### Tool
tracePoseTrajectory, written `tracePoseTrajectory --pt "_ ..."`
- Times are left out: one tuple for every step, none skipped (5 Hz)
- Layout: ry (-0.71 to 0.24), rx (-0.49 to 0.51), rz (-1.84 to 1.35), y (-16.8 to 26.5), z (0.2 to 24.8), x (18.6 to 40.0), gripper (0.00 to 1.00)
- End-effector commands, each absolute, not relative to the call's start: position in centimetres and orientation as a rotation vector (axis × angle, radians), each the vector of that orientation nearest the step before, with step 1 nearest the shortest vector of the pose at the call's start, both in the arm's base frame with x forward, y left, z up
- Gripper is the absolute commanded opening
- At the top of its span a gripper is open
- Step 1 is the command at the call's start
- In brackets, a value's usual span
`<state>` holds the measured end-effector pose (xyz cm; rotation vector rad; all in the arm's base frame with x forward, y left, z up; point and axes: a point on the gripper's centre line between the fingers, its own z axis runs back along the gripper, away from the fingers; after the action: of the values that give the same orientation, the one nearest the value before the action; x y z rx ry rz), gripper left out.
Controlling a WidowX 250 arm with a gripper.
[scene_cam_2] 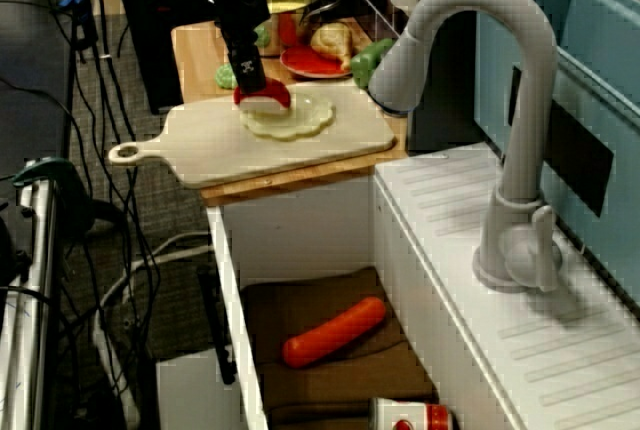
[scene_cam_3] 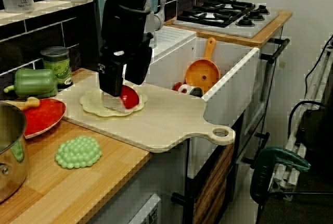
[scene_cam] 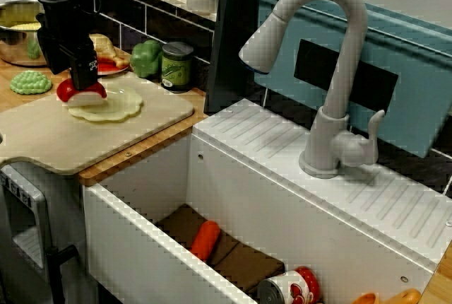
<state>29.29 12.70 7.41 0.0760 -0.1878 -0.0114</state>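
Note:
My black gripper (scene_cam: pixel 83 83) points down over the pale wooden cutting board (scene_cam: pixel 152 117) on the counter left of the sink. Its fingers are shut on a small red and white toy piece (scene_cam: pixel 80 92). That piece rests on the left edge of a flat, pale yellow scalloped disc (scene_cam: pixel 113 104) lying on the board. In the view along the sink, the gripper (scene_cam_2: pixel 256 90) holds the red piece (scene_cam_2: pixel 264 100) at the disc's (scene_cam_2: pixel 300 118) far side. From the counter end, the red piece (scene_cam_3: pixel 128 98) shows beside the fingers (scene_cam_3: pixel 110 86), on the disc (scene_cam_3: pixel 92 104).
Behind the board stand a green pepper (scene_cam: pixel 146 58), a green jar (scene_cam: pixel 176 65), a red plate (scene_cam_3: pixel 44 115) and a metal pot (scene_cam: pixel 18 32). A bumpy green piece (scene_cam_3: pixel 78 151) lies on the counter. The sink holds a carrot (scene_cam: pixel 205 239), a can (scene_cam: pixel 289 290) and an orange pan (scene_cam_3: pixel 203 73). Faucet (scene_cam: pixel 332 71) rises at the right.

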Motion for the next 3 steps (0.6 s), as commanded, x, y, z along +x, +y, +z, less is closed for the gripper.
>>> tracePoseTrajectory --pt "-0.231 0.103 0.009 13.14 8.38 29.79 1.0" --pt "-0.228 0.106 0.016 13.37 8.18 30.06 1.0" --pt "-0.229 0.105 0.021 13.55 8.3 30.22 1.0"
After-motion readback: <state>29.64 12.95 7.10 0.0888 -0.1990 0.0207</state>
